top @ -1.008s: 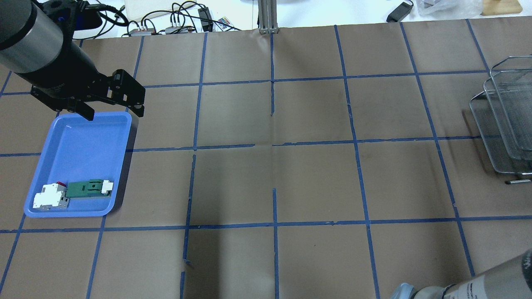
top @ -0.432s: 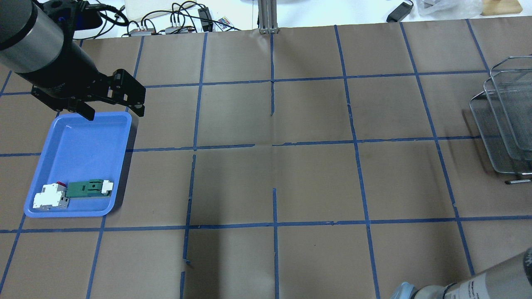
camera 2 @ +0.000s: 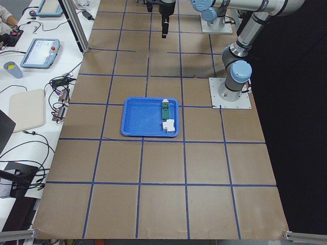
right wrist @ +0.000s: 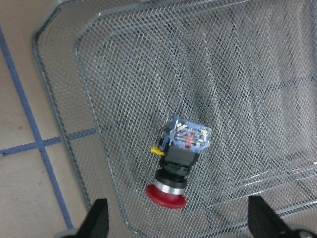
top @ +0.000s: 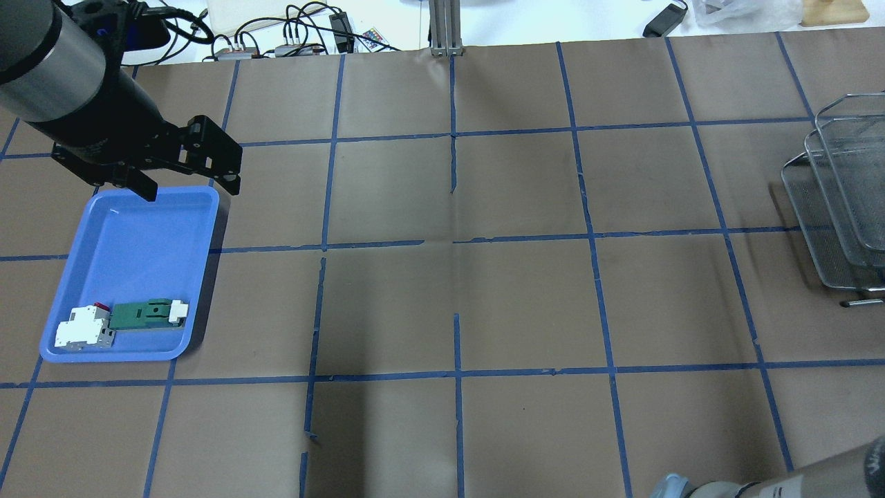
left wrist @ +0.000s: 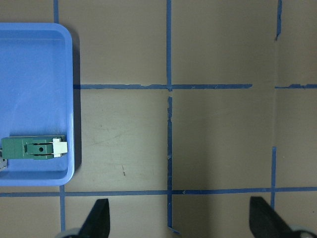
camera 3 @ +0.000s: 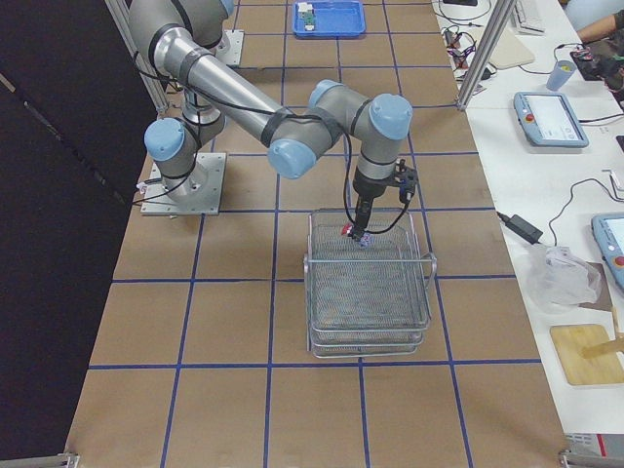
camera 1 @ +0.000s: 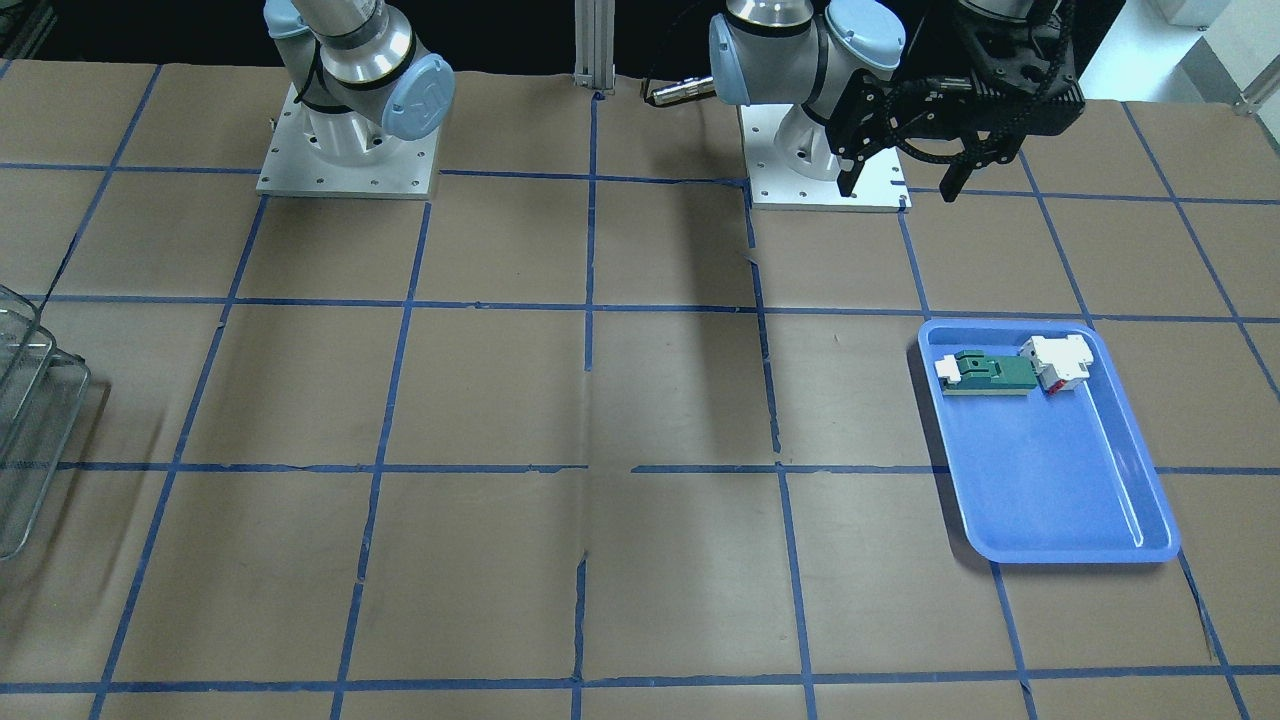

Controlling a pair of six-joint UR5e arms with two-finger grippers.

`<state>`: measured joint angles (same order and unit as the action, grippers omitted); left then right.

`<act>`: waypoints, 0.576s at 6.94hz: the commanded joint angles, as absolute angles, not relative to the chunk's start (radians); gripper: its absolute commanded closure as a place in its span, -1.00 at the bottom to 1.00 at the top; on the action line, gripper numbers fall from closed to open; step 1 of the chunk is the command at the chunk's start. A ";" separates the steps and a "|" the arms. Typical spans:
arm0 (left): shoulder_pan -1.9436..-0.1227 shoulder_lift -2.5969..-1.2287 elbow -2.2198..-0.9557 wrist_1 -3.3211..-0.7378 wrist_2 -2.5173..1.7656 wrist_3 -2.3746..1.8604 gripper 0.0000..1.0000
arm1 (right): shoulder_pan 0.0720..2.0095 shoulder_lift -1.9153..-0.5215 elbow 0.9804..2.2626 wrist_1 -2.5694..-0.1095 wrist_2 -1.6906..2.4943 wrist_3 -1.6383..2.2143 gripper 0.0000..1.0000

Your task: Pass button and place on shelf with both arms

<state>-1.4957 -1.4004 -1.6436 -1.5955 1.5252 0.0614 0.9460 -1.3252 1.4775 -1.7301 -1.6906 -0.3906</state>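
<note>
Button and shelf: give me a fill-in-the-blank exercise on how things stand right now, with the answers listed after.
1. The button, lying on the shelf, has a ____ head.
2. The right gripper over it is ____.
3. The green-and-white part lies in the ____ tray.
4. The left gripper is open and holds ____.
Missing words: red; open; blue; nothing.

The left gripper point(top: 190, 188) is held high toward the left edge of the desk point(top: 525, 304), fingers spread (pointing down); the right gripper point(right wrist: 179, 220) is held open near the right edge.
</note>
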 commanded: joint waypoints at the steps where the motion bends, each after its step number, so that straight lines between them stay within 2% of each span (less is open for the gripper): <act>1: -1.496 -1.399 -1.644 -1.597 1.523 0.061 -1.00 | 1.087 -1.460 1.538 -1.604 -1.680 -0.276 -1.00; 2: -1.496 -1.401 -1.644 -1.597 1.523 0.061 -1.00 | 1.165 -1.513 1.592 -1.536 -1.674 -0.209 -1.00; 4: -1.496 -1.401 -1.644 -1.597 1.522 0.061 -1.00 | 1.300 -1.709 1.666 -1.447 -1.564 -0.131 -1.00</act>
<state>-1.4957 -1.4001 -1.6444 -1.5969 1.5229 0.0606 1.2136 -1.5989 1.6181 -1.5131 -1.6390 -0.1836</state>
